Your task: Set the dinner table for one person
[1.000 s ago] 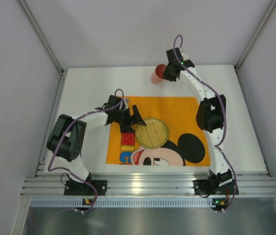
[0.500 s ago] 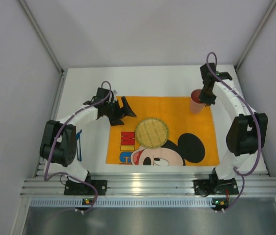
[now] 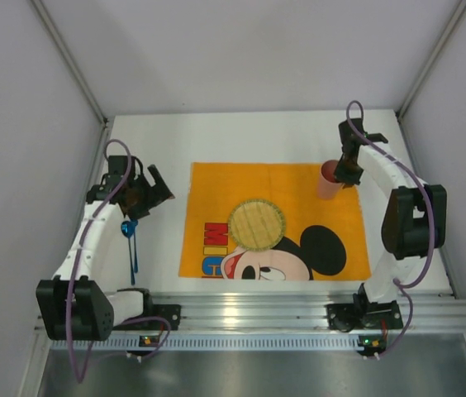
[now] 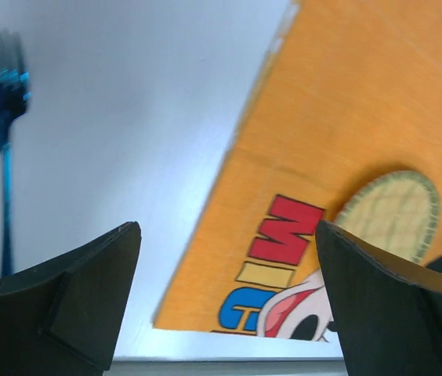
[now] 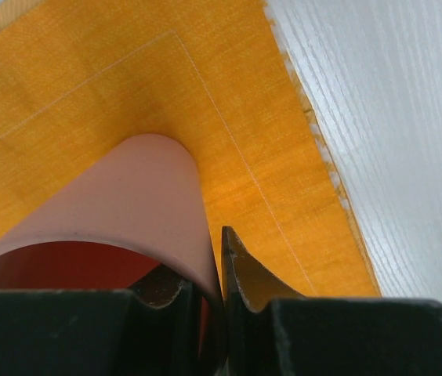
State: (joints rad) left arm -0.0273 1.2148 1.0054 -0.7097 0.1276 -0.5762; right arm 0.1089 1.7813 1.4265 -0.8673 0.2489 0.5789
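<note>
White dinner table (image 3: 241, 136) beneath left pincer (image 3: 157, 189)

In the left wrist view, two blue metal utensils (image 4: 1, 86) at the top left are smeared with blur. One shows fork tines, the other is probably a spoon. Both handles run down behind one black finger (image 4: 64, 305) of the left gripper (image 4: 227, 227).

The orange cloth placemat with the Mickey Mouse print (image 4: 346, 110) is cut by the top and right edges. The other finger hides the lower rim of the round woven yellow-green mat (image 4: 389, 207).

In the right wrist view, the left edge crops the pale pink plastic cup (image 5: 127, 196). The black body of the right gripper (image 5: 209, 266) covers its near rim, and the finger inside the cup barely shows. The right edge crops the large white matte tabletop (image 5: 393, 117).
</note>
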